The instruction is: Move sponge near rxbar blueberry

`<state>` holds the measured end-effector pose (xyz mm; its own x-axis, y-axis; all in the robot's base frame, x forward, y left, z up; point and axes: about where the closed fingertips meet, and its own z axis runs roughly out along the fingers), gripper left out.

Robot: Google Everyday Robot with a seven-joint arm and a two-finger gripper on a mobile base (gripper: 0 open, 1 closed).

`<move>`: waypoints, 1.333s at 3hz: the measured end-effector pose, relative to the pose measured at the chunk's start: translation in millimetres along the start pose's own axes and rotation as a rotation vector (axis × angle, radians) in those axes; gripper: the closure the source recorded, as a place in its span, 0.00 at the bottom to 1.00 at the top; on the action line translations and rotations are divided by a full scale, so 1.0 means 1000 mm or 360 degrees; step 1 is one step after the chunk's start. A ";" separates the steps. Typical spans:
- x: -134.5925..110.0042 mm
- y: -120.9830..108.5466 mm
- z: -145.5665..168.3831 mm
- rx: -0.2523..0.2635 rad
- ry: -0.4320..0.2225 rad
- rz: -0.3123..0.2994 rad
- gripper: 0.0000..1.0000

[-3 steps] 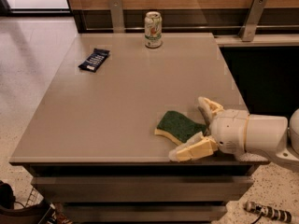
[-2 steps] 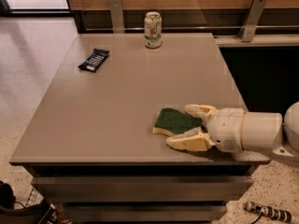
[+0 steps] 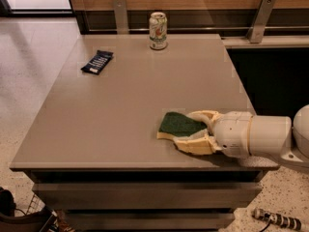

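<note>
1. Lying flat at the lower right of the grey bench (image 3: 135, 91), the wavy-edged sponge with a dark green top over pale yellow foam (image 3: 179, 123) is seen well apart from the small flat navy-blue wrapped rxbar blueberry (image 3: 97, 62) at the upper left.
2. The white end effector (image 3: 187, 128) is held low at the sponge, its cream fingers (image 3: 195, 145) nearly shut and closing on it.
3. A white-and-green drink can (image 3: 158, 30) is stood upright at top centre.
4. The task is judged barely begun: the grasp is all but closed, and the lift, the carry and the release beside the bar are all left.
</note>
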<state>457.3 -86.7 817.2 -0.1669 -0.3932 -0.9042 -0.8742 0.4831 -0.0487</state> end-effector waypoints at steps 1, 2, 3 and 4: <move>-0.012 -0.004 0.002 -0.0017 0.0021 -0.0024 1.00; -0.030 -0.012 0.003 -0.0039 0.0054 -0.0056 1.00; -0.056 -0.050 0.003 -0.0020 0.0129 -0.0092 1.00; -0.109 -0.126 0.042 0.0057 0.0170 -0.0051 1.00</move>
<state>604.8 -72.3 904.1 -0.1885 -0.4888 -0.8518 -0.8634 0.4958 -0.0934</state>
